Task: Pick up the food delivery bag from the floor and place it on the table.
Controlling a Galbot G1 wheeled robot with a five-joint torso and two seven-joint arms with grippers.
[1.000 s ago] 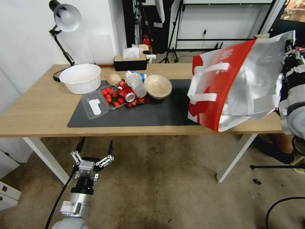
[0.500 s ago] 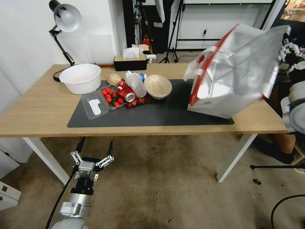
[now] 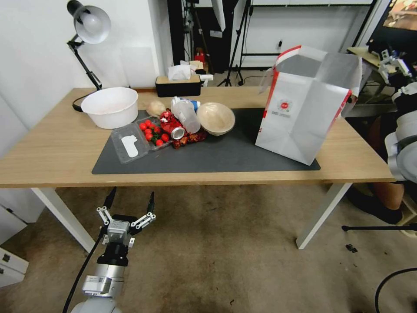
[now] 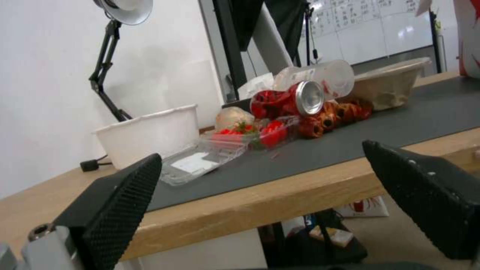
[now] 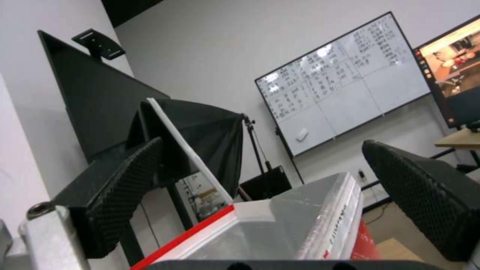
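Note:
The food delivery bag [image 3: 299, 117] stands upright with its mouth open on the right part of the table [image 3: 52, 148], its base on the right end of the dark mat [image 3: 217, 156]. Its white front with the small red logo faces me. My right gripper [image 3: 393, 61] hangs open just past the bag's upper right edge, apart from it. The right wrist view shows the bag's foil-lined rim [image 5: 300, 225] below the spread fingers of the right gripper [image 5: 262, 142]. My left gripper [image 3: 132, 192] is open and at about table height, in front of the table; in its own view the left gripper [image 4: 261, 150] faces the table edge.
On the left half of the table are a white plastic bowl [image 3: 110, 106], a clamshell of tomatoes [image 3: 139, 139], a red can [image 3: 173, 128], a beige bowl [image 3: 216, 117], a tissue box [image 3: 178, 84] and a desk lamp [image 3: 89, 26]. A person's leg [image 3: 382, 204] is under the table's right end.
The bag swung from hanging tilted at the right gripper down to upright on the table. The right gripper let go of it and stayed about where it was. The left arm stayed still.

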